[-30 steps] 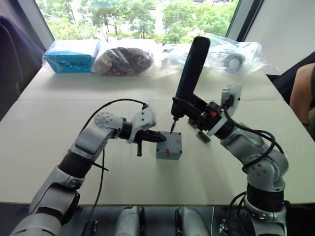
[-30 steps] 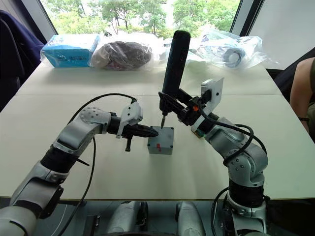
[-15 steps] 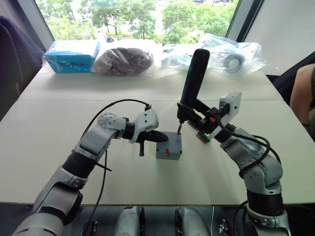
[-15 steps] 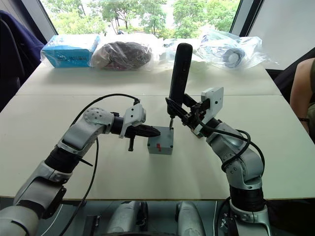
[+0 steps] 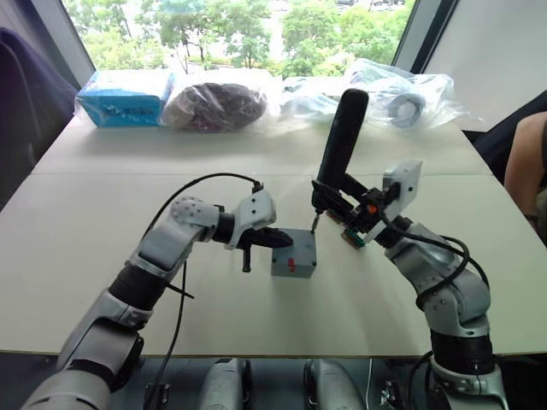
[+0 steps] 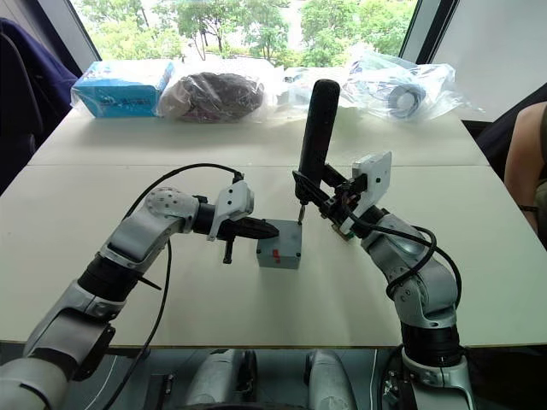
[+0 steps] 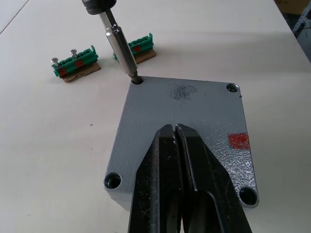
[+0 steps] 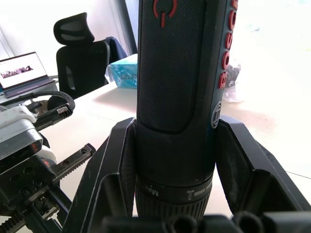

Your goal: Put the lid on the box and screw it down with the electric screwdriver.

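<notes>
screwdriver bit seated in a corner hole of the lidded box, from where i sit.

my right gripper [image 8: 172, 194] grasps the electric screwdriver [image 5: 337, 152], near upright, its bit [image 7: 120, 48] down in the far corner hole of the lid [image 7: 184, 131]. the lid sits on the box [image 5: 293, 254] mid-table [image 5: 102, 239]. my left gripper [image 7: 176, 133] is clenched, fingers pressed together, tips resting on the lid's top. two green terminal pieces [image 7: 77, 62] lie just beyond the box.
</notes>
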Robot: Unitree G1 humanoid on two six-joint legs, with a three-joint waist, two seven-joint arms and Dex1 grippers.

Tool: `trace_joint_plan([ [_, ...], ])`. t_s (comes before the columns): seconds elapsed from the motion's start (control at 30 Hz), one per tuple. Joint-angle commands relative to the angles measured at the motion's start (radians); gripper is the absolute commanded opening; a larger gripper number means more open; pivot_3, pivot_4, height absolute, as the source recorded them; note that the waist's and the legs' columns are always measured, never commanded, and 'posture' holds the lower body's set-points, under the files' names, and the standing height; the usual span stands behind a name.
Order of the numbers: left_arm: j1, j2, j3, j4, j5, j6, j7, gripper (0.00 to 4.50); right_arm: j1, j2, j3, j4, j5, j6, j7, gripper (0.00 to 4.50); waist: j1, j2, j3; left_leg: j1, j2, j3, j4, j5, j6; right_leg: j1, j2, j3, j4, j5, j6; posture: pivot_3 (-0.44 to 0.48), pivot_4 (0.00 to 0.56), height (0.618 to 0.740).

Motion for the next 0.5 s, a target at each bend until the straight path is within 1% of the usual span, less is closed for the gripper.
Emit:
trace_joint_plan([
  [0.03, 0.011, 0.003, -0.008, 0.002, 0.020, 0.003, -0.001, 0.00, -0.008, 0.014, -0.009, 0.011, -0.021, -0.039, -0.016, 1.77, 0.000, 0.000, 0.000, 0.000, 0.000, 0.000, 0.000, 0.000, 0.000, 0.000, 0.000, 0.000, 0.000, 0.000, 0.000, 0.000, 0.150, 0.740],
  [0.2, 0.012, 0.002, -0.007, 0.002, 0.020, 0.008, 0.004, 0.00, -0.016, 0.028, -0.002, 0.035, -0.036, -0.055, -0.021, 1.77, 0.000, 0.000, 0.000, 0.001, 0.000, 0.000, 0.000, 0.000, 0.000, 0.001, 0.000, 0.000, 0.000, 0.000, 0.000, 0.000, 0.150, 0.740],
  [0.27, 0.018, 0.004, -0.009, 0.001, 0.019, 0.011, 0.005, 0.00, 0.031, 0.011, 0.050, -0.005, -0.045, -0.046, 0.016, 1.77, 0.000, 0.000, -0.001, 0.001, 0.000, 0.000, 0.000, 0.000, 0.000, 0.001, 0.000, 0.000, 0.000, 0.000, 0.000, 0.000, 0.150, 0.740],
  [0.33, 0.022, 0.004, -0.009, 0.000, 0.020, 0.012, 0.005, 0.00, 0.054, 0.004, 0.074, -0.024, -0.048, -0.043, 0.032, 1.77, 0.000, -0.001, -0.002, 0.001, 0.000, 0.000, 0.000, 0.000, 0.000, 0.001, 0.000, 0.000, 0.000, 0.000, 0.000, 0.000, 0.150, 0.740],
  [0.43, 0.028, 0.004, -0.012, 0.008, 0.023, 0.011, 0.005, 0.00, 0.087, -0.003, 0.121, -0.017, -0.090, -0.059, 0.037, 1.77, -0.001, -0.003, -0.004, 0.004, 0.000, 0.000, 0.000, 0.000, 0.000, 0.004, 0.000, 0.000, 0.000, 0.000, 0.000, 0.000, 0.150, 0.740],
  [0.5, 0.029, 0.004, -0.012, 0.009, 0.024, 0.011, 0.005, 0.00, 0.092, -0.003, 0.127, -0.016, -0.098, -0.065, 0.038, 1.77, -0.002, -0.004, -0.005, 0.008, 0.001, 0.000, -0.001, 0.000, 0.000, 0.008, 0.001, 0.000, 0.000, 0.000, 0.000, 0.000, 0.150, 0.740],
])
